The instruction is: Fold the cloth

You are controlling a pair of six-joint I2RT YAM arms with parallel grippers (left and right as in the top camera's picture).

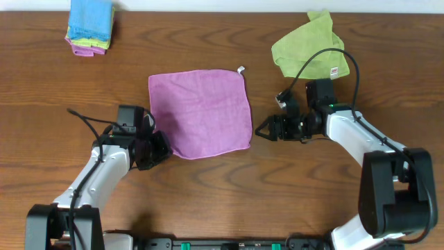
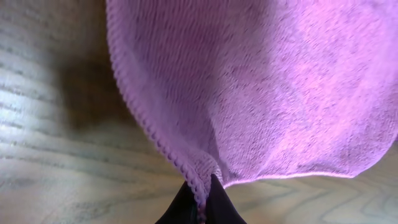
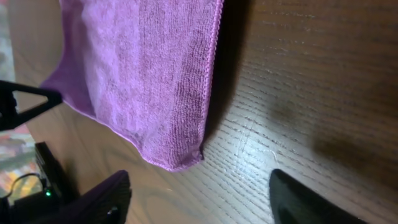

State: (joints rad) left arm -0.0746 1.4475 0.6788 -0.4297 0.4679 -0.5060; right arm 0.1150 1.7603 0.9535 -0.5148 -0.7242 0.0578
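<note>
Your left hand (image 2: pixel 202 199) is pinched shut on just the tip of the near-left corner of the cloth (image 1: pixel 201 114), a thin bite that could slip out if you lift or pull across quickly. Your right hand (image 3: pixel 199 183) stands wide open just right of the near-right corner, which lies flat on the bench (image 3: pixel 311 93) mid-scene. Close too high and you'd likely miss the hem, and a one-sided lift would drag the cloth askew.
</note>
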